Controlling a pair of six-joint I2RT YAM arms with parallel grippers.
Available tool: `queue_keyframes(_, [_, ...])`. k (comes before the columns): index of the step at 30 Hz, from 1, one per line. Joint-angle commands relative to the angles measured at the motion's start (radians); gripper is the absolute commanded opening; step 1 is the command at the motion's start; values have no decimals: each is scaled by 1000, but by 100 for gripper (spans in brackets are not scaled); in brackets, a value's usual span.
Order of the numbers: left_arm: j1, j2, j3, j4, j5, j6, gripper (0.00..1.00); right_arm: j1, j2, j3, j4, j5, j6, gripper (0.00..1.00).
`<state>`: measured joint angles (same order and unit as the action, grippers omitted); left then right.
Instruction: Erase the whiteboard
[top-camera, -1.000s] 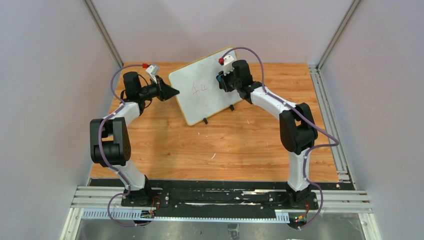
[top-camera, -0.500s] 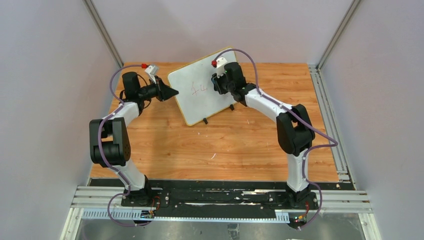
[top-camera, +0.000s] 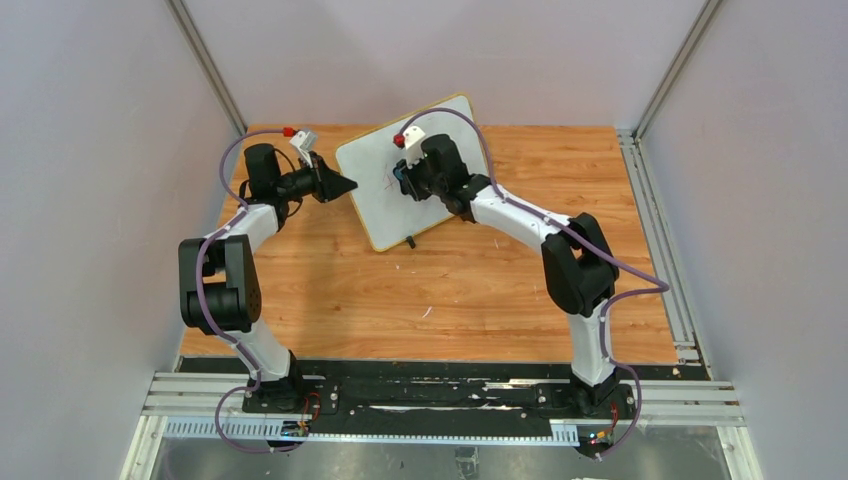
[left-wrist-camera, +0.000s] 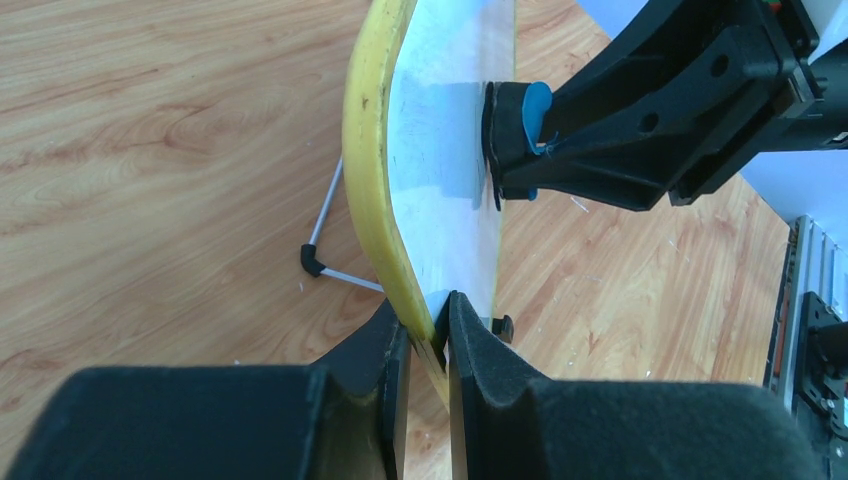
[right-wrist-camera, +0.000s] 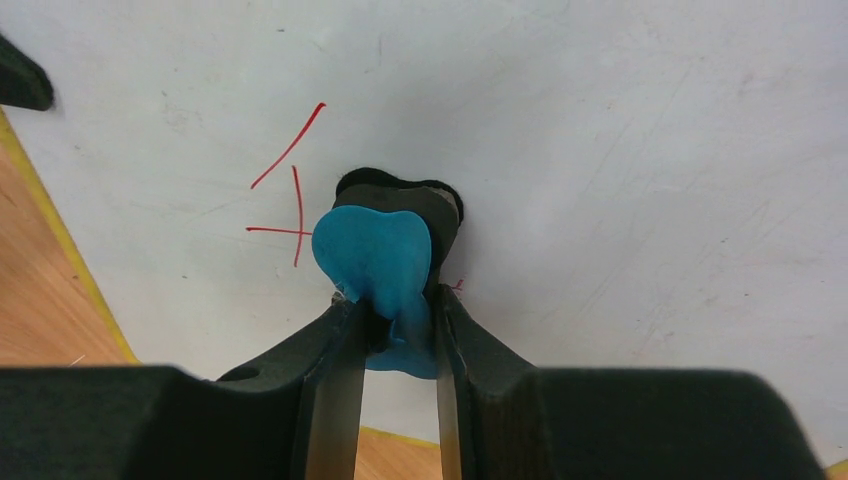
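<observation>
Clamping: left tool (left-wrist-camera: 428, 330) is pinching whiteboard (left-wrist-camera: 440, 150) by its yellow frame.
Pressing: right tool (right-wrist-camera: 388, 310) is squeezing blue eraser (right-wrist-camera: 372, 250) onto it.
Writing: red "4" (right-wrist-camera: 290, 200).

Here's my wooden tabletop (top-camera: 430, 290), warm orange grain running side to side, and I can see a pale speck (top-camera: 427, 312) lying near its middle. Grey panels box it in: the left wall (top-camera: 90, 180), the back wall (top-camera: 440, 50), the right wall (top-camera: 770, 200). An aluminium post (top-camera: 205, 62) slants up at the back left corner, and its twin (top-camera: 680, 62) at the back right. A silver track (top-camera: 660, 245) runs down the wood's right edge. At the near edge my black mounting plate (top-camera: 440, 392) lies across silver rails (top-camera: 180, 390), with a toothed strip (top-camera: 400, 433) just in front.
</observation>
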<state>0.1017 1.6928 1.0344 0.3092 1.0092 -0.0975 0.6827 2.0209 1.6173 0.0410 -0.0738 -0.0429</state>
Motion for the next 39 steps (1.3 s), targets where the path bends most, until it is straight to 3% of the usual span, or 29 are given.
queue_keyframes(1, [-5, 3, -16, -58, -49, 100, 0, -11, 33, 63, -30, 45, -36, 0])
queue_keyframes(22, [-4, 5, -14, -58, -53, 97, 0, -140, -33, -6, -17, 43, -27, 1])
queue_keyframes(39, [-4, 2, -13, -64, -52, 102, 0, 33, 74, 120, -27, 38, 10, 1])
